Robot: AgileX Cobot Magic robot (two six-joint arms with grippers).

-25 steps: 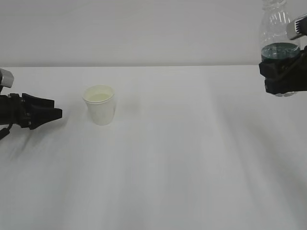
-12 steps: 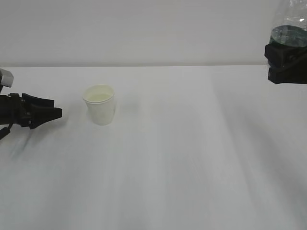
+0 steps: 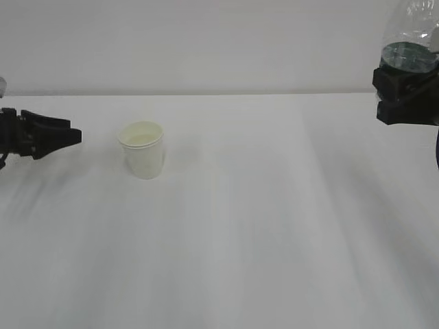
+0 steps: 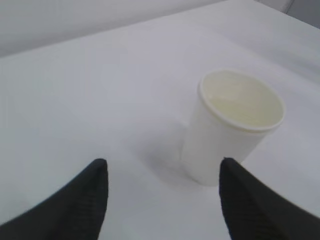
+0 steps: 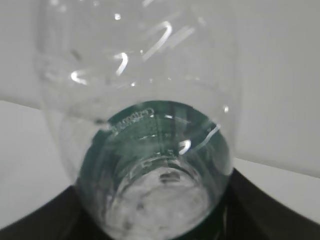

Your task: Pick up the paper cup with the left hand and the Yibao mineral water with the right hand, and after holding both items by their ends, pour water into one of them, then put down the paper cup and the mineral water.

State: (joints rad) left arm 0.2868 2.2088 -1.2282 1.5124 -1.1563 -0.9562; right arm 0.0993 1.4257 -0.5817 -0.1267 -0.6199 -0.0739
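The white paper cup (image 3: 142, 154) stands upright on the table, left of centre, its cream inside showing. My left gripper (image 3: 72, 135) hovers to its left, open and empty, pointing at the cup with a gap between them. In the left wrist view the cup (image 4: 230, 130) sits just beyond the right fingertip (image 4: 235, 190), and the left gripper (image 4: 163, 165) holds nothing. At the upper right, my right gripper (image 3: 406, 96) is shut on the lower part of the Yibao mineral water (image 3: 411, 41), lifted well above the table. The clear bottle with its green label (image 5: 145, 125) fills the right wrist view, with the right gripper (image 5: 160, 220) clamped round it.
The white table (image 3: 260, 226) stretches across the view and meets a plain pale wall (image 3: 206, 41) behind. No other objects show.
The left gripper has risen and drawn back slightly to the left. The right gripper has lifted the bottle higher at the upper right. The cup has not moved.
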